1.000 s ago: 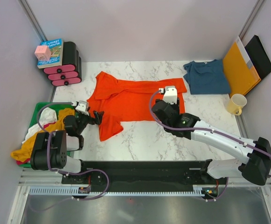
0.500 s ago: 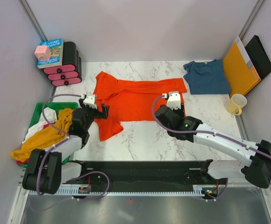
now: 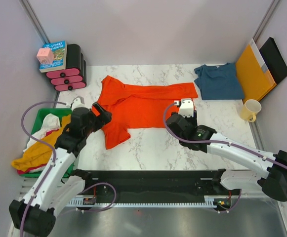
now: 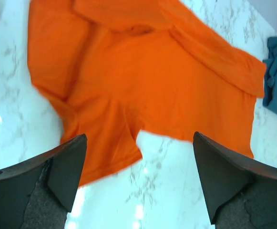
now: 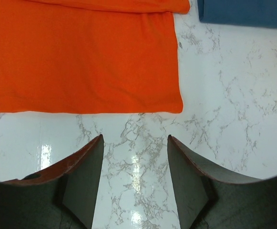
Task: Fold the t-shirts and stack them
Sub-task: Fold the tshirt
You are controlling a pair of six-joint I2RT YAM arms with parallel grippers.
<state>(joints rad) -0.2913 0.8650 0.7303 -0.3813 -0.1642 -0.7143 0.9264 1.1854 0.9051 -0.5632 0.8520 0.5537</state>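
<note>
The orange-red t-shirt [image 3: 138,106] lies flat on the marble table [image 3: 153,143], a little left of the middle. Its far edge is folded over onto the body, and one sleeve sticks out toward the near side. The dark teal-blue t-shirt [image 3: 220,81] lies folded in a flat rectangle at the far right of the table, apart from the orange one.

The left gripper [image 3: 100,112] hangs over the left part of the orange shirt. In the left wrist view its jaws stand wide apart with nothing between them, the shirt [image 4: 143,81] spread out below. The right gripper [image 3: 183,112] sits at the shirt's near right corner, jaws apart and empty. In its wrist view that corner [image 5: 81,62] lies just beyond the fingertips [image 5: 88,171], over bare marble.

An orange-yellow envelope [image 3: 254,74] leans just right of the teal shirt, and a pale yellow mug [image 3: 250,109] stands nearer. At the left a green bin [image 3: 42,112] holds mustard-yellow and white garments [image 3: 39,148].
</note>
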